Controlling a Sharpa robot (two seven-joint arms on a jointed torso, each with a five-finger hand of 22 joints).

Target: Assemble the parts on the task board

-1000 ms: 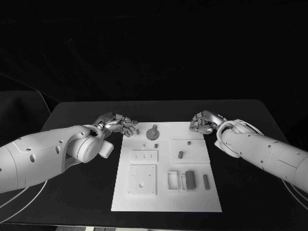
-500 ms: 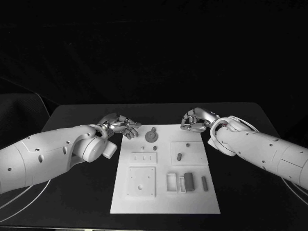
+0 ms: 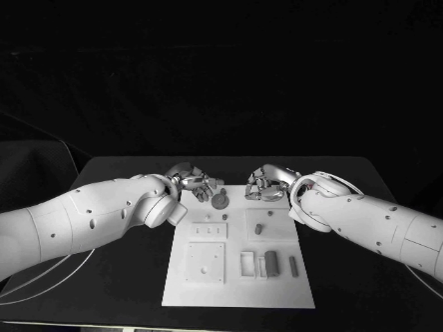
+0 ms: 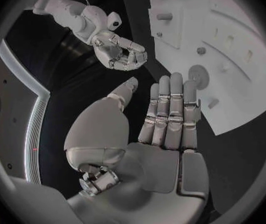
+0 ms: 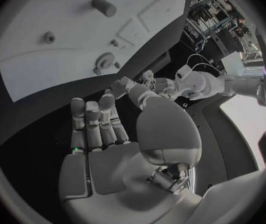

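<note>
One white rectangular task board (image 3: 239, 277) is lying in the middle of the one black table (image 3: 351, 277). On it, one round grey disc part (image 3: 221, 200) is sitting near the far edge, one small grey peg (image 3: 259, 226) is standing in a square panel, and two dark grey bars (image 3: 271, 263) are lying nearer the robot. The left hand (image 3: 196, 182) and right hand (image 3: 264, 187) are hovering at the board's far edge, fingers partly curled and holding nothing.
</note>
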